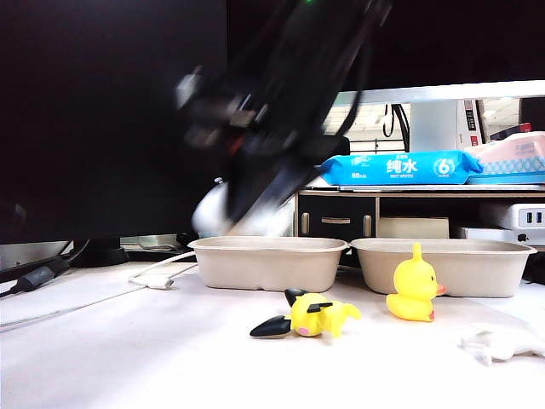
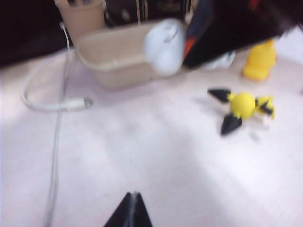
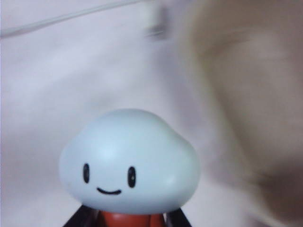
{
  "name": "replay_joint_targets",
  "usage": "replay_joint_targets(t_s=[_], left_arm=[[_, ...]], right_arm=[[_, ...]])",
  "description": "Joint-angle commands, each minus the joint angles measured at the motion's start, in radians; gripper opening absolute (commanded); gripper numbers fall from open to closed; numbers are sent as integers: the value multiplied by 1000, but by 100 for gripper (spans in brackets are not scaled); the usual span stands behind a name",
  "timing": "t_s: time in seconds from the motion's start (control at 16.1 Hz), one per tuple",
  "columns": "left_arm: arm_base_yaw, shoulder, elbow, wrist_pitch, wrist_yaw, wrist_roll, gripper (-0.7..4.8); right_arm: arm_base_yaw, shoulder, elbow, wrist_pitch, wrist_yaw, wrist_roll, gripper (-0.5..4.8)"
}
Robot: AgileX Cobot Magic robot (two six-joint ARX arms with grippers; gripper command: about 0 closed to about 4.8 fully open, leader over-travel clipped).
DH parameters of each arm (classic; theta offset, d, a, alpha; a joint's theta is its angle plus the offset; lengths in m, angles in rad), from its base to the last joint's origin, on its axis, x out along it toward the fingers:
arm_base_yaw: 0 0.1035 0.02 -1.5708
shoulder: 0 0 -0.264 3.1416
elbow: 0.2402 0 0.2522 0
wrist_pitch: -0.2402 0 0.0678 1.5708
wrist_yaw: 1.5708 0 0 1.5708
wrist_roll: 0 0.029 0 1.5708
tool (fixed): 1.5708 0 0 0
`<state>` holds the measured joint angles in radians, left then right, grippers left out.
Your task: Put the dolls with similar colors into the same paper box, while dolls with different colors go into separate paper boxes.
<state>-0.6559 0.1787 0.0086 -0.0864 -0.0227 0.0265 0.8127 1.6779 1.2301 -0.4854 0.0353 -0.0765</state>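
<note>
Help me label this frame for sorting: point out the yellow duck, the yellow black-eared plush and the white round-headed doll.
yellow duck point(image 1: 413, 292): exterior view, on its body.
yellow black-eared plush point(image 1: 312, 314): exterior view, on its head.
white round-headed doll point(image 3: 129, 161): right wrist view, on its face, held in the right gripper point(image 3: 127, 221).

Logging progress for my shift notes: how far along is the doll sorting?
Done: nothing visibly boxed yet. In hand: the right tool carries the white round-headed doll near the left box. Left: yellow black-eared doll, duck and white limp doll lie on the table.
</note>
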Motion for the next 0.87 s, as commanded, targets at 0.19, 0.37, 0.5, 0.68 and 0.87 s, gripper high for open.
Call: replay_joint_targets(t_s=[0.19,0.37,0.5,0.68,0.87], left_arm=[[1,-152,1,13,0,0,-5],[-5,-175,1,32,-1,0,-5],[-31,-175,1,32,0,0,-5],[-92,-175,1,31,0,0,-5],[-101,-175,1,30,0,0,-5]], right_arm=[[-134,-63,4,-42,168,-2,135],[-240,-61,3,-58,188,-2,135],[-314,-61,3,-25,253,-2,135],[-397,-52,3,-18,239,2,135],[-423,0,3,-19,188,0,139]])
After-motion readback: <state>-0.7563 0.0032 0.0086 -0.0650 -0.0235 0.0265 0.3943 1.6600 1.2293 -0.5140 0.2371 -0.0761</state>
